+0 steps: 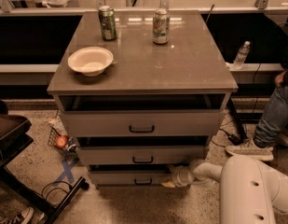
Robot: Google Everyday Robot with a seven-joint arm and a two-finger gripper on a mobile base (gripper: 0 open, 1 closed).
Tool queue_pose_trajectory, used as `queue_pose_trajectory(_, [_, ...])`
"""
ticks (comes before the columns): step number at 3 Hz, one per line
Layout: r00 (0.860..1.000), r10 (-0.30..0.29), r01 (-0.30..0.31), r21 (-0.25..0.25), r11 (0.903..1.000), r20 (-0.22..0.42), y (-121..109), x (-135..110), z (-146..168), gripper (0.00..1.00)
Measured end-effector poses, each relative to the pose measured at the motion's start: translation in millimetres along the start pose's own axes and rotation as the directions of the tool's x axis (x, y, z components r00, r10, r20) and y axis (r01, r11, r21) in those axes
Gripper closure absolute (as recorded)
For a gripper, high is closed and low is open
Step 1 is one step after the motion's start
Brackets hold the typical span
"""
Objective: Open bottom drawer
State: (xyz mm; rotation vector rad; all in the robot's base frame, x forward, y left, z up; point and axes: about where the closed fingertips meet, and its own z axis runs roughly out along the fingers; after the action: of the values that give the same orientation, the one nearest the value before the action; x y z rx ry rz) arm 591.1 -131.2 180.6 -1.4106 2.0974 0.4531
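Camera view: bottom drawer (pixel 120 177) slightly out, interior dark; gripper (pixel 170 181) at its right end, grip unclear.

I count one grey cabinet (pixel 181 64) with three drawers: the top drawer (pixel 101 123), the middle drawer (pixel 106 156) and the bottom drawer (pixel 115 178), each with one dark bar handle. On its top there are two drink cans, the left can (pixel 107 23) and the right can (pixel 160 26), and one white bowl (pixel 90 60). One water bottle (pixel 241 55) stands to the right of the cabinet. I have one gripper (pixel 168 179), low at the bottom drawer's right end.
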Motion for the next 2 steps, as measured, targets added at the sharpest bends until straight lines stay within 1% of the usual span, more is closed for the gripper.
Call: queue_pose_trajectory(2, [1.0, 0.0, 0.0, 0.0, 1.0, 0.0, -0.2, -5.1, -6.5, 0.99])
